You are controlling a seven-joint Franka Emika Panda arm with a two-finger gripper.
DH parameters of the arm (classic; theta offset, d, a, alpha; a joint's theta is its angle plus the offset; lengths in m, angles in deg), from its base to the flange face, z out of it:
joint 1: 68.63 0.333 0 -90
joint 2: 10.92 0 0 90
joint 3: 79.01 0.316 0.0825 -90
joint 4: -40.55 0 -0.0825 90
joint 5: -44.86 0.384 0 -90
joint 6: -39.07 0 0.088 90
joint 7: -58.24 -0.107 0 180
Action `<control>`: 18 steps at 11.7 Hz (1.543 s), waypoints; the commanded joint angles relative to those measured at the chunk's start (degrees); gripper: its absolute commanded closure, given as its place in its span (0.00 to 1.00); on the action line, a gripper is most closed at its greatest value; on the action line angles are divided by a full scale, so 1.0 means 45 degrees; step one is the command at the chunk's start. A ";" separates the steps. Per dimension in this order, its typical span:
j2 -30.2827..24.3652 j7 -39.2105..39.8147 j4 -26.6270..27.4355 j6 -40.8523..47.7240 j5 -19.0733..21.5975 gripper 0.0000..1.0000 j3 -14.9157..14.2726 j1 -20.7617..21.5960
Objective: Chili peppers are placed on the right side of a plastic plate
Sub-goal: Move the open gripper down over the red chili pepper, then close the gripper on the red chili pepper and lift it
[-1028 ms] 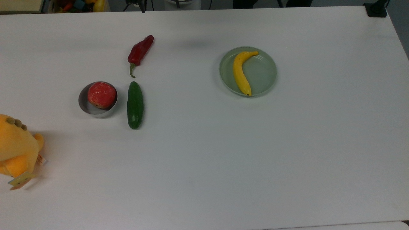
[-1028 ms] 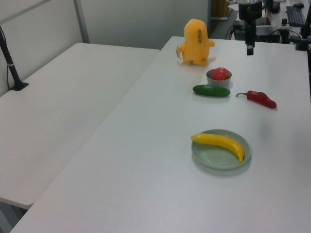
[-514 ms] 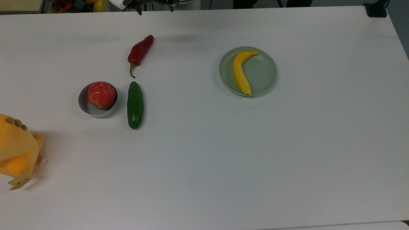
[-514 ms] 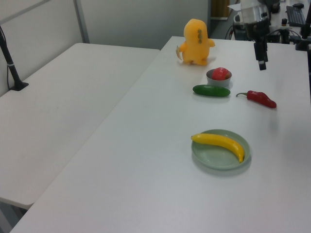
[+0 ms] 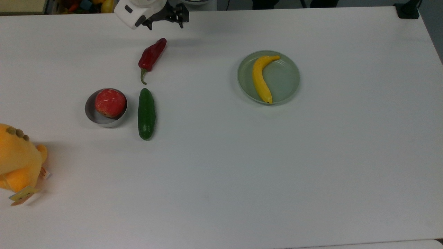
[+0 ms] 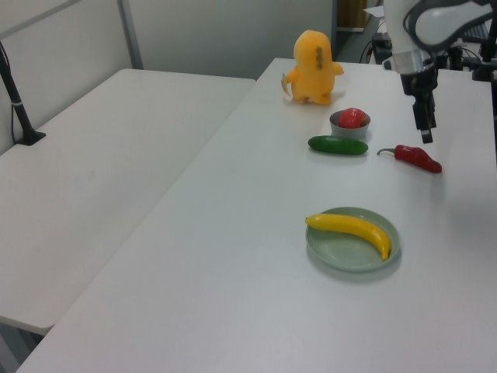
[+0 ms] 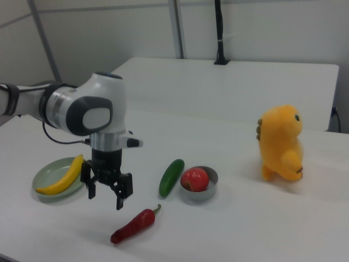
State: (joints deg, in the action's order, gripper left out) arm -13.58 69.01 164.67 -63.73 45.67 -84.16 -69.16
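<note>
The chili pepper (image 5: 152,55) (image 6: 418,158) (image 7: 135,226) is long and dark red, with a thin green stem, and lies flat on the white table. The pale green plastic plate (image 5: 289,77) (image 6: 342,255) (image 7: 44,173) sits well away toward the top view's right, with a yellow banana (image 5: 259,79) (image 6: 353,229) (image 7: 62,177) across it. My gripper (image 5: 166,24) (image 6: 425,130) (image 7: 105,197) hangs open well above the table, near the pepper's blunt end and beyond it in the top view. Nothing is between its fingers.
A dark green cucumber (image 5: 146,114) (image 7: 172,177) lies below the pepper in the top view. Beside it a grey metal bowl (image 5: 90,112) holds a round red fruit (image 5: 110,102). A yellow plush toy (image 5: 17,162) (image 7: 281,143) stands at the top view's left edge.
My gripper has come in from the table's far edge and dropped lower, toward the chili pepper's blunt end. Nothing on the table has moved.
</note>
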 commanded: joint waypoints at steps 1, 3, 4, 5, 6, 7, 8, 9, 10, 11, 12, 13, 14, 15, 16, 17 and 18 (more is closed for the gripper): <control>-0.0172 0.0087 0.1049 -0.1818 -0.0277 0.00 -0.0067 -0.0098; -0.0171 0.0087 0.1732 -0.3263 -0.0511 0.00 -0.0067 -0.0313; -0.0016 0.0087 0.1793 -0.3482 -0.0609 0.00 -0.0067 -0.0449; 0.0256 0.0087 0.1774 -0.3658 -0.0900 0.00 -0.0087 -0.0624; 0.0375 0.0087 0.1793 -0.4027 -0.0941 0.00 -0.0145 -0.0800; 0.0511 0.0087 0.1793 -0.4417 -0.0961 0.00 -0.0455 -0.0879; 0.0706 0.0087 0.1774 -0.4866 -0.0942 0.00 -0.0690 -0.0880; 0.0959 0.0087 0.1793 -0.5373 -0.0942 0.00 -0.0711 -0.0880; 0.1097 0.0087 0.1774 -0.5494 -0.0961 0.01 -0.0712 -0.0899; 0.1098 0.0087 0.1774 -0.5496 -0.0942 0.13 -0.0712 -0.0899; 0.1137 0.0107 0.1774 -0.5515 -0.0942 0.38 -0.0731 -0.0919; 0.1157 0.0087 0.1755 -0.5515 -0.0942 0.62 -0.0731 -0.0977; 0.1138 0.0087 0.1774 -0.5457 -0.0942 0.81 -0.0731 -0.0997; 0.1099 0.0068 0.1735 -0.5379 -0.0922 0.94 -0.0731 -0.1016; 0.1002 0.0048 0.1735 -0.5320 -0.0884 0.97 -0.0731 -0.1017; 0.0943 0.0048 0.1696 -0.5223 -0.0825 0.97 -0.0731 -0.0997; 0.0768 0.0009 0.1657 -0.5029 -0.0728 0.97 -0.0712 -0.0900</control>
State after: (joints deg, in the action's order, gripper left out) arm -8.00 69.01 171.83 -87.27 41.99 -87.16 -73.70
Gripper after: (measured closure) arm 0.608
